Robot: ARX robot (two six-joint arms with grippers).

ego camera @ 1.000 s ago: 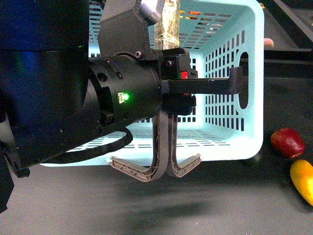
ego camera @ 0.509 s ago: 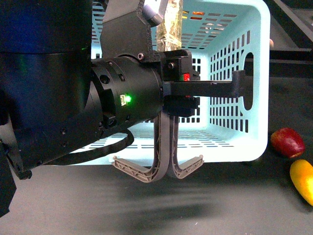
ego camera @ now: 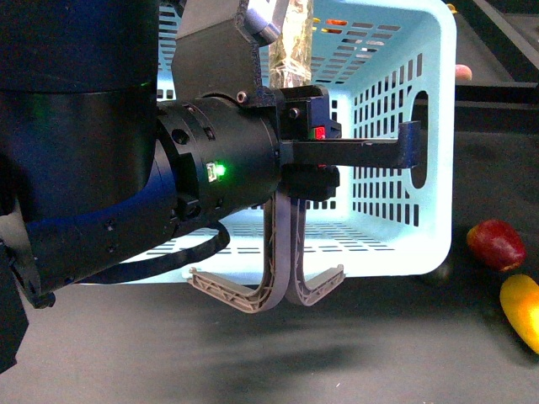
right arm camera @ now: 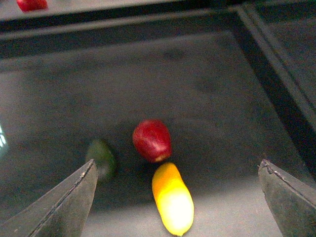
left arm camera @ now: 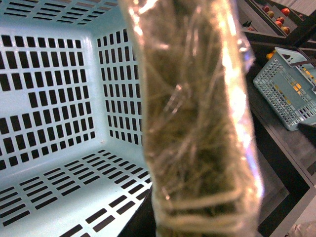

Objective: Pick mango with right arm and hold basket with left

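One mango [right arm camera: 173, 197] lies on the dark tabletop [right arm camera: 207, 89] between the widely spread fingers [right arm camera: 64, 202] of the right gripper [right arm camera: 176, 162], which hold nothing. One red fruit [right arm camera: 152, 140] lies just beside its end, and one dark green fruit [right arm camera: 101, 159] lies near that. The front view shows the mango at the right edge, clear of the one turquoise basket [ego camera: 429, 101], with the red fruit between them. The left gripper's two grey-brown fingers [ego camera: 221, 290] hang down in front, side by side. The bulky left arm [ego camera: 101, 168] fills the left side, with one green light [ego camera: 216, 169] lit. One black part [ego camera: 362, 151] of the left gripper [ego camera: 402, 145] reaches across the basket's side wall; the gripper is nearly closed, most likely on something thin. The left wrist view shows the basket's slotted inside behind one plastic-wrapped fibrous bundle [left arm camera: 197, 128] – and a second basket [left arm camera: 286, 89] far off.
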